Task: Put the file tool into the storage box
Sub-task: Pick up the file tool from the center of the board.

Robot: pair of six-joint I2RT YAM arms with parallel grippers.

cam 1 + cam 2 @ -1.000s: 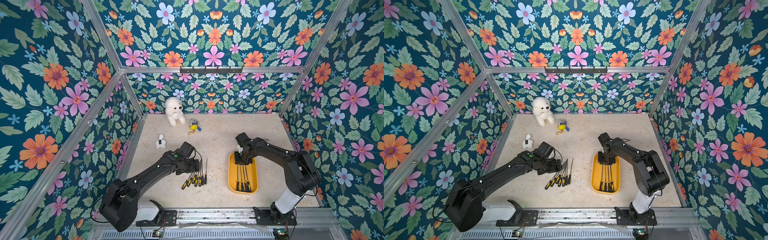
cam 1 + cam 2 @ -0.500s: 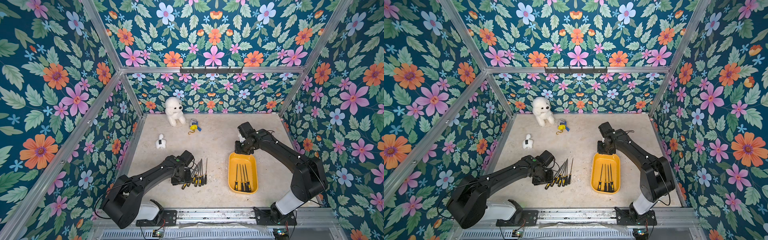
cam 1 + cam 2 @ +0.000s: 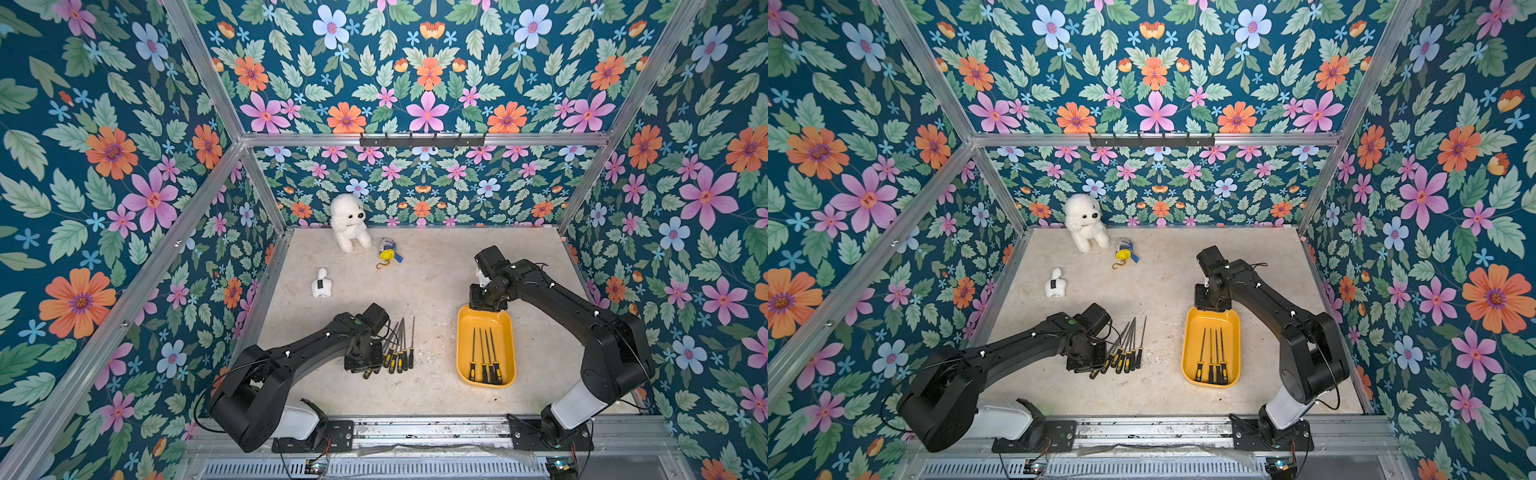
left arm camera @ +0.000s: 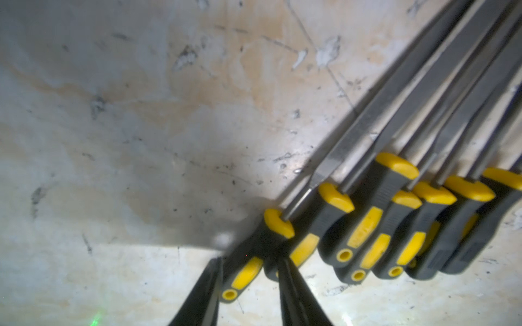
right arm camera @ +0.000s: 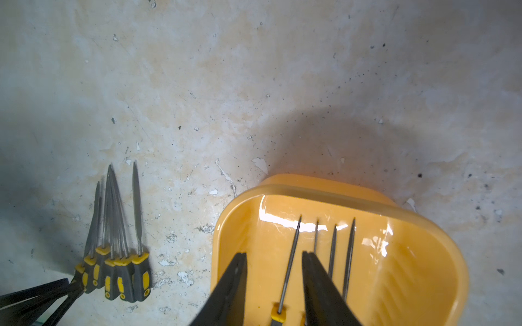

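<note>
The storage box (image 3: 484, 321) is yellow-orange, file handles (image 3: 397, 360) black-yellow (walls (image 3: 124, 174) floral).

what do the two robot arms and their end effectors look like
The left arm and right arm are black with chunky rounded links and small white marks. Each has a white section at its base and thin black cables looping near joints. The left wrist bears a green dot. The left end effector and right end effector each have two black fingers tapering to points.

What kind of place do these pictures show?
Probably a robot test booth: silver aluminium frame bars hold flower-printed wall panels, and two black robot arms stand on a metal base rail beside a beige tabletop.
</note>
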